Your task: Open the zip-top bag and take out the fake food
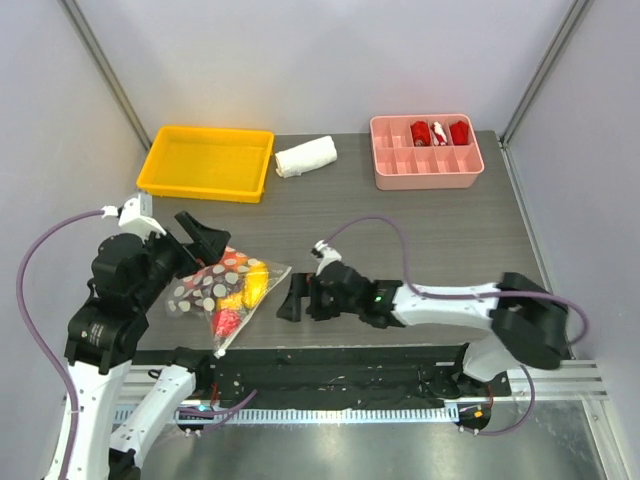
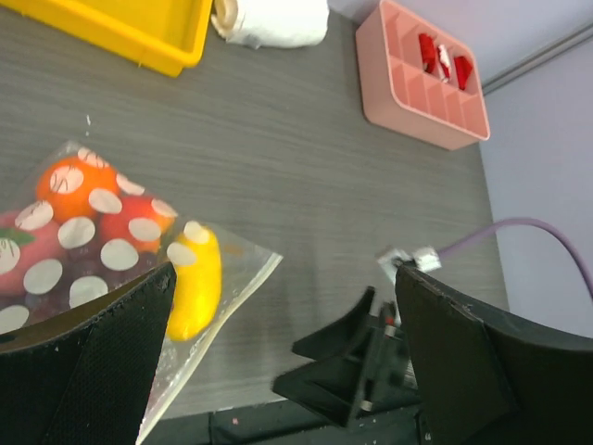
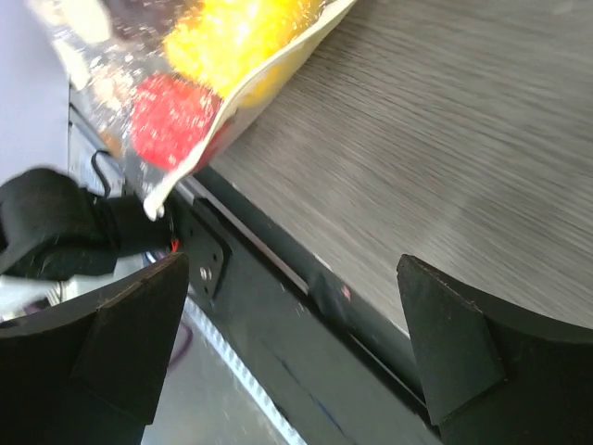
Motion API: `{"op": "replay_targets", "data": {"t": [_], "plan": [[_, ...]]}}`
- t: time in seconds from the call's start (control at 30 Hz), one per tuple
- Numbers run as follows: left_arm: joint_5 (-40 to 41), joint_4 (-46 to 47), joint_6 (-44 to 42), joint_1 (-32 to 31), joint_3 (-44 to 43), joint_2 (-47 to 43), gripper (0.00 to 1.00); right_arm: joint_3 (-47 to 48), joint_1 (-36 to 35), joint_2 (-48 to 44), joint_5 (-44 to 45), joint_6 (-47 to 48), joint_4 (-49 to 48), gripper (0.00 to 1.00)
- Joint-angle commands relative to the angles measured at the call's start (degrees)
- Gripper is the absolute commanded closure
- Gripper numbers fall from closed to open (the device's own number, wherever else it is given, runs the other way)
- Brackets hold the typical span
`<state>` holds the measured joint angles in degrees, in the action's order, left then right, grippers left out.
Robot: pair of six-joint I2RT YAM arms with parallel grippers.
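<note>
Right gripper (image 1: 291, 298), jaws wide, zip-top bag (image 1: 228, 292) just left, untouched

Robot lab: grey-walled test table (image 1: 430, 240)

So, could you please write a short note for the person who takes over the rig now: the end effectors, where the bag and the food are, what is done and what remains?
Left end effector: open, holding nothing, over the zip-top bag.
Right end effector: open, holding nothing, low over the table, just right of the bag and apart from it.
Bag: lies on the table in front of the left arm, with the fake food all inside.
Done: nothing visible yet; no food is out.
Left: grip the bag, open its zip, take the food out.
</note>
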<state>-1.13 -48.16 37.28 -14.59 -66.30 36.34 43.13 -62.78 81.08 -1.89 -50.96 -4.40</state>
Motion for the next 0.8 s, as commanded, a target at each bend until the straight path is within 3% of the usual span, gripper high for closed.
{"op": "replay_targets", "data": {"t": [0.0, 0.07, 0.27, 0.37, 0.4, 0.47, 0.6, 0.7, 0.77], "plan": [[-0.98, -2.55, 0.78, 0.26, 2.23, -0.74, 0.0, 7.12, -2.6, 11.62, 4.36, -9.68, -14.3, 0.0], [-1.33, -2.81, 1.04, 0.26, 3.11, -1.27, 0.0, 8.8, -2.69, 17.32, 3.39, -10.47, -19.4, 0.02], [-1.16, -5.01, 0.96, 0.26, 5.83, -3.37, 0.0, 17.23, -2.52, 25.51, 4.61, -8.54, -21.7, 0.08], [0.68, -6.58, 2.97, 0.18, 8.03, -4.26, 0.0, 21.18, -1.29, 28.95, 2.6, -9.06, -21.79, 0.28], [3.12, -7.38, 3.93, 0.18, 8.55, -4.34, 0.0, 21.9, -0.85, 30.53, 2.51, -9.77, -21.7, 0.41], [4.02, -8.61, 6.04, 0.26, 10.05, -4.0, 0.0, 23.13, 0.64, 31.86, 2.68, -10.12, -21.61, 0.49], [3.15, -9.67, 6.84, 0.26, 12.07, -2.68, 0.07, 24.45, 4.77, 33.62, -1.35, -13.81, -22.31, 0.87], [0.27, -8.27, 6.23, 0.18, 14.09, -2.41, 0.12, 24.37, 8.46, 33.53, -2.59, -16.62, -22.67, 0.98], [-3.52, -4.41, 5.53, 0.26, 16.63, -2.59, 0.16, 24.19, 10.48, 32.65, -1.98, -18.47, -21.88, 0.99]]}}
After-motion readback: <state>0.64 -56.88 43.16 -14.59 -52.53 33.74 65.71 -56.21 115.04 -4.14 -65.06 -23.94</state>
